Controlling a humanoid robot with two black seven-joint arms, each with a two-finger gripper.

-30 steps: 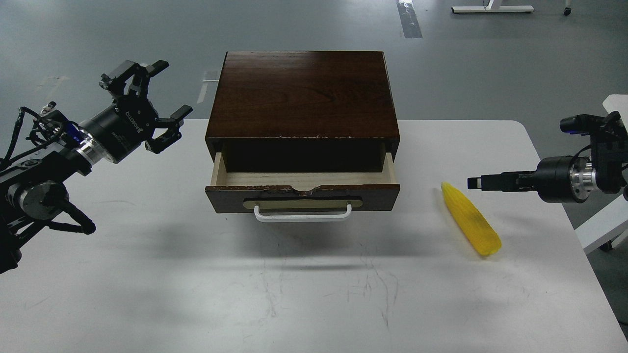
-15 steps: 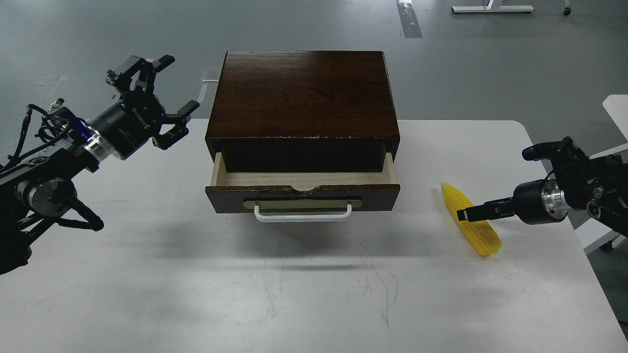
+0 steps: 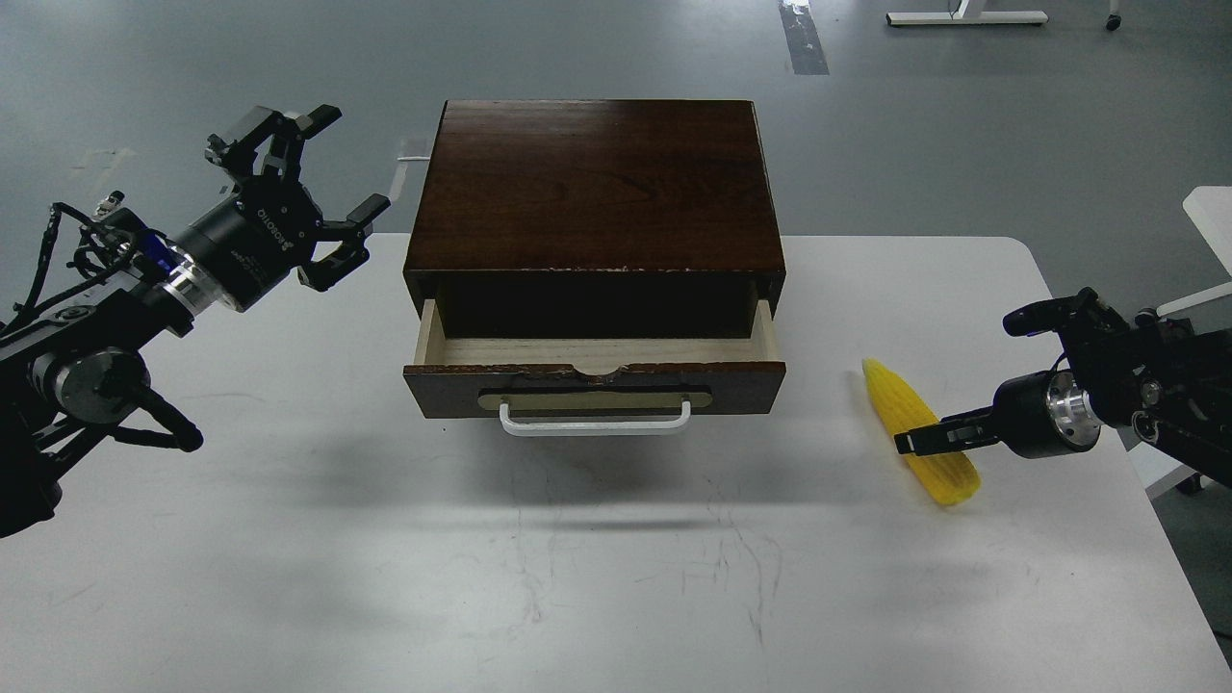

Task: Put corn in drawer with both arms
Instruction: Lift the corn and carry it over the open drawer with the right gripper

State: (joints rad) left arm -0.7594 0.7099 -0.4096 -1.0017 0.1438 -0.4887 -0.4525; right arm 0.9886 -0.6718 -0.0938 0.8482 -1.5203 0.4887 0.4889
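The yellow corn (image 3: 895,404) lies on the white table (image 3: 616,558) to the right of the drawer, its pointed end towards the back. The dark brown drawer (image 3: 594,385) is pulled partly out of its cabinet (image 3: 594,183), showing pale wood inside and a white bar handle (image 3: 594,421). My right gripper (image 3: 910,442) reaches in from the right, and its dark fingers lie across the lower half of the corn. The fingers read as one thin bar, so I cannot tell them apart. My left gripper (image 3: 298,188) is open with fingers spread, held in the air left of the cabinet's back corner.
The table's right edge (image 3: 1107,404) runs to the right of the corn. A second white table corner (image 3: 1208,207) stands at the far right. Grey floor lies beyond the cabinet.
My right gripper has come down and forward from above the table's right edge onto the corn. My left gripper has risen slightly towards the cabinet. The corn has barely shifted.
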